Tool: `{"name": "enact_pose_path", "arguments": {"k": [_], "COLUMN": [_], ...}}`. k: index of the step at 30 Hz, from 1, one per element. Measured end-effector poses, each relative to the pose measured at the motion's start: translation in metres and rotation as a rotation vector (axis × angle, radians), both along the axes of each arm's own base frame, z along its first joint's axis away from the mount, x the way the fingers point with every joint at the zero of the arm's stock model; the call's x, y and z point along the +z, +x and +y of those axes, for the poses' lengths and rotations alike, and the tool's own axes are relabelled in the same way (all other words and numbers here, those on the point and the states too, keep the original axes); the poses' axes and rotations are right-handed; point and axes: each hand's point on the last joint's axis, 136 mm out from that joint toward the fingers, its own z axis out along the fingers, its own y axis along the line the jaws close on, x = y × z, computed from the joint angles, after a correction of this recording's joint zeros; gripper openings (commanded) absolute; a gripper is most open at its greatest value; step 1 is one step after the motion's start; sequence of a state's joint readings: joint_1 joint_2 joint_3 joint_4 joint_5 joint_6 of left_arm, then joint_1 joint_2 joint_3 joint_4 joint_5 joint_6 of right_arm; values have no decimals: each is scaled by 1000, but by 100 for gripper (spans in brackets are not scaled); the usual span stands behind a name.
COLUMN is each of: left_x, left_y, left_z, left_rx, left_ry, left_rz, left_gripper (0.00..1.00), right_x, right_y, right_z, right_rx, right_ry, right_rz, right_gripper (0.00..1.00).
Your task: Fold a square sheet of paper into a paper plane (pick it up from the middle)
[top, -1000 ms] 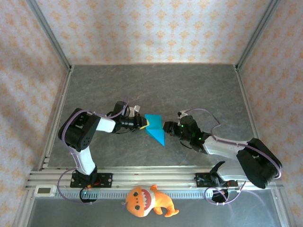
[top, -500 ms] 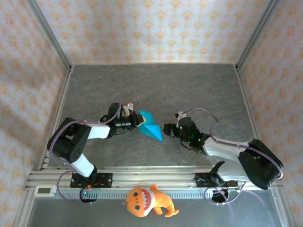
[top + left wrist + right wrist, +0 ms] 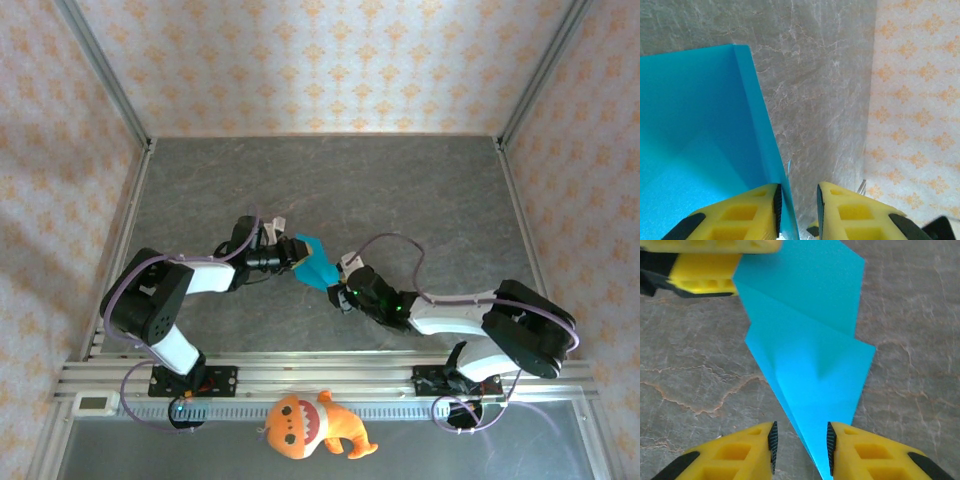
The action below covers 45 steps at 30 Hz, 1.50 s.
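I work over a grey marbled table (image 3: 420, 190) boxed in by walls (image 3: 330, 60) of pale paper with an orange pattern, with metal posts (image 3: 100, 70) in the corners. An orange plush toy (image 3: 305, 425) lies at the near edge, well apart from everything else. The paper (image 3: 316, 266) is bright cyan-blue and creased. Its flaps overlap along sharp fold lines and narrow to a point toward my right side. It sits near the middle of the table, between my two grippers. My left gripper (image 3: 797, 200) has its yellow fingers a little apart, and the paper's straight edge runs down into that narrow gap, close against one pad but not squeezed. My right gripper (image 3: 800, 440) is parted too, with the paper's pointed end reaching in between its fingers and touching the pad on one side. Whether the paper rests on the table or hangs just above it I cannot tell.
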<state>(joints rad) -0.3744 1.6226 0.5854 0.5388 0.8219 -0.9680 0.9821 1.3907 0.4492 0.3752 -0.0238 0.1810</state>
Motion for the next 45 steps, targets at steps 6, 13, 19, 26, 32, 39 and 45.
{"name": "enact_pose_path", "arguments": {"k": [6, 13, 19, 26, 32, 39, 45], "left_x": [-1, -3, 2, 7, 5, -1, -2], "left_y": [-1, -3, 2, 6, 4, 4, 3], "left_z": [-1, -1, -3, -4, -4, -4, -4], "left_rx": [-4, -9, -9, -14, -17, -18, -18], "left_ry": [4, 10, 6, 9, 15, 21, 23], "left_rz": [8, 11, 2, -16, -11, 5, 9], "left_gripper": [26, 24, 23, 23, 23, 23, 23], "right_x": [9, -8, -9, -18, -31, -31, -29], "right_y": [1, -1, 2, 3, 8, 13, 14], "right_z": [7, 8, 7, 6, 3, 3, 4], "right_rx": [55, 101, 103, 131, 128, 118, 113], "right_ry": [-49, -158, -181, -236, -307, -321, -318], "right_rz": [-120, -172, -196, -219, -228, -252, -259], "right_gripper": [35, 35, 36, 36, 32, 27, 20]}}
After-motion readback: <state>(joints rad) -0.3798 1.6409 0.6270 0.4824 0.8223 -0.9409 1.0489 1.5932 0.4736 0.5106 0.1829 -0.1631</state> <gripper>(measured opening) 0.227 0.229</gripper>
